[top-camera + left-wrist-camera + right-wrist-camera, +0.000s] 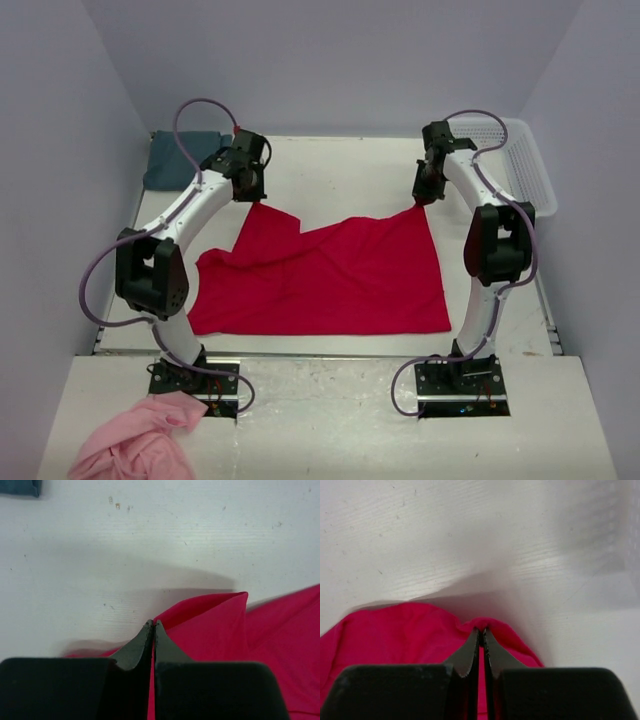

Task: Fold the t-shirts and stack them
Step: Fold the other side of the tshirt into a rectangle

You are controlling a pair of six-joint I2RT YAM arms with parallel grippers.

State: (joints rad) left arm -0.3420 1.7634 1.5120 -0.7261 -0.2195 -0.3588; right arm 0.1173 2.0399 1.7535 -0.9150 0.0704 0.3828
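While left gripper (153, 625) and right gripper (482, 630) clamp red t-shirt (330, 275), teal t-shirt (175, 160) and basket (535, 170) lie apart

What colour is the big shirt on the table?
The shirt is bright red; clearest in the top view.

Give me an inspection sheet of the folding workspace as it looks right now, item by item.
Surface: white table, small specks.
Job's things: red t-shirt spread out, left side rumpled; teal t-shirt folded flat at the far left corner.
Clutter: pink cloth by the left arm's base; white basket at far right.
Grippers: left gripper and right gripper both shut on the red t-shirt's far edge.
Cables: purple cables looped along both arms.
Surroundings: plain grey walls; nothing else seen.
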